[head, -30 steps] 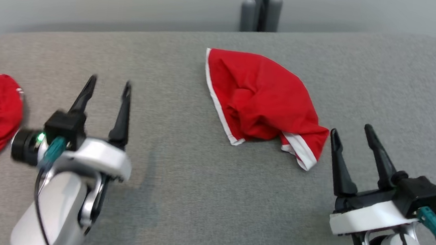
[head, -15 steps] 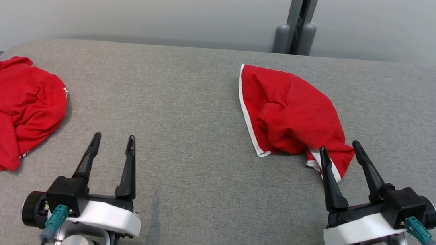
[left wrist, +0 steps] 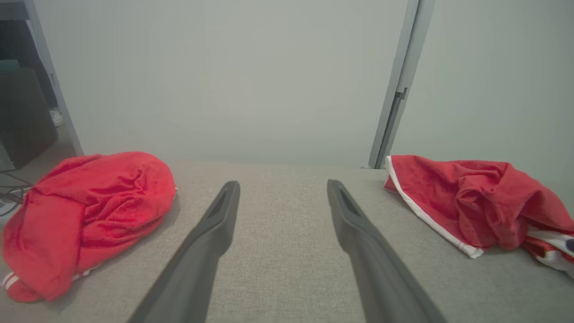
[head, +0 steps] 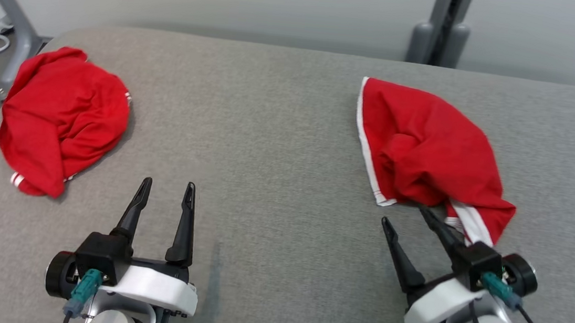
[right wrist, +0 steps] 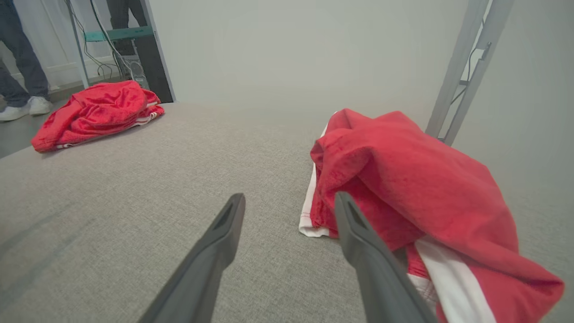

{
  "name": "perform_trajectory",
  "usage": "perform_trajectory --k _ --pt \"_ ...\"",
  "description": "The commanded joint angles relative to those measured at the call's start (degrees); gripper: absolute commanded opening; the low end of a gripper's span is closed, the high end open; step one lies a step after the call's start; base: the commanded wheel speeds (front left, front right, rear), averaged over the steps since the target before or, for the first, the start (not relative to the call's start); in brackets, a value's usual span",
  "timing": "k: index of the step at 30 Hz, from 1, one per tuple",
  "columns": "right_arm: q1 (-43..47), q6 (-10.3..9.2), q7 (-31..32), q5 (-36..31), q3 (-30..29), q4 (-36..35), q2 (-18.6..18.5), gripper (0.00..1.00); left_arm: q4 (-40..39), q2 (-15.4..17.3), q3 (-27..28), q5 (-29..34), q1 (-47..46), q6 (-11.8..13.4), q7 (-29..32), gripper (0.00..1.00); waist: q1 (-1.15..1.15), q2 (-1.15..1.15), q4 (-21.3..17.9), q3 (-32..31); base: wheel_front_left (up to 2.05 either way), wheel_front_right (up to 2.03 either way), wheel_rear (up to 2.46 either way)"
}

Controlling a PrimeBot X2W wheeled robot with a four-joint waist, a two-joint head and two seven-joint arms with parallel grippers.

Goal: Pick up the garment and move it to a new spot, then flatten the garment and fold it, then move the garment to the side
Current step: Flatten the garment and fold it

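Red and crumpled, the garment (head: 426, 148) lies on the table (head: 280, 129) just ahead of the right gripper (head: 403, 216) — spread, empty, like the left gripper (head: 168, 183). Pickup step: next, probably pinch the near hem.

The bench (head: 279, 139) is covered with a grey woven cloth, and its far left corner is rounded. Two things lie directly on it, well apart from each other. On the robot's right side lies a crumpled red garment (head: 426, 148). It has a white trim along its left edge and a white striped part at its near end. On the left side, close to the left edge of the bench, lies a second red garment (head: 60, 113), bunched into a rounded heap, with thin white stripes at its near end.
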Motion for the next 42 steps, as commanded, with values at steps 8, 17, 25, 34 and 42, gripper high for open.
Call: perform_trajectory --k 8,17,25,34,42 --pt "-9.9 -0.02 1.4 0.8 2.9 14.2 -2.8 1.0 0.7 0.1 -2.8 -8.1 -1.2 1.4 -0.2 1.0 0.0 0.0 6.9 4.3 0.0 0.0 0.0" --pt "-15.9 -0.02 0.9 1.1 1.0 25.3 -2.7 1.0 0.5 0.1 -5.2 -10.5 -2.0 2.3 -0.2 1.0 0.0 0.0 9.7 4.9 0.0 0.0 0.0" --pt "-18.3 -0.02 1.5 1.2 -2.1 32.1 -0.9 0.0 0.1 0.1 -6.0 -10.9 -2.2 2.9 -0.2 1.0 0.0 0.0 9.9 5.0 0.0 0.0 0.0" --pt "-21.5 -0.01 -0.1 6.0 1.4 27.7 1.9 0.0 0.6 0.1 -5.3 -10.5 -2.1 2.9 -0.2 1.0 0.0 0.0 7.3 2.4 0.0 0.0 0.0" --pt "-27.0 -0.01 -0.1 18.4 13.4 13.8 2.8 0.0 1.2 0.1 -5.1 -11.1 -0.2 2.7 -0.2 1.0 0.0 0.0 5.5 -1.6 0.0 0.0 0.0"
